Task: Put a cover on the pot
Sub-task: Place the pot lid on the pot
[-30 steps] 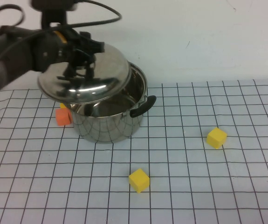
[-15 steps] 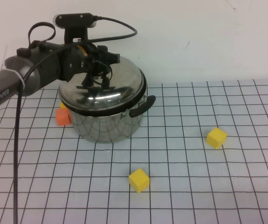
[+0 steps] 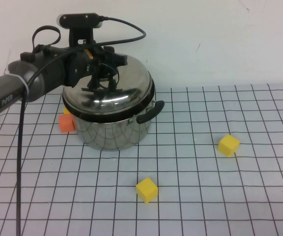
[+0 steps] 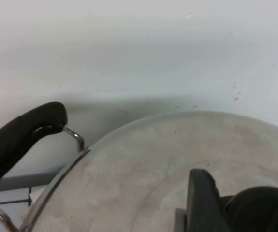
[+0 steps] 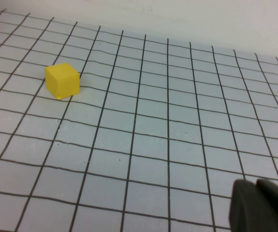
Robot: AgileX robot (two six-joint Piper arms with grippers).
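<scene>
The steel pot (image 3: 112,130) stands at the back left of the gridded mat, one black side handle (image 3: 150,112) pointing right. The domed steel lid (image 3: 126,88) lies on its rim but leaves a dark gap along the front. My left gripper (image 3: 103,74) reaches in from the left over the lid's centre and is shut on the black knob. In the left wrist view a dark finger (image 4: 201,203) presses against the knob (image 4: 259,208), above the lid (image 4: 143,179) and a pot handle (image 4: 18,140). My right gripper (image 5: 262,205) is shut and empty, well above the mat, out of the high view.
An orange cube (image 3: 66,123) sits against the pot's left side. A yellow cube (image 3: 146,190) lies in front of the pot and another (image 3: 228,145) to its right, also in the right wrist view (image 5: 62,80). A white wall runs behind.
The left gripper carried the tilted lid from above the pot's left rim to the right and down. The lid now rests level on the pot.
</scene>
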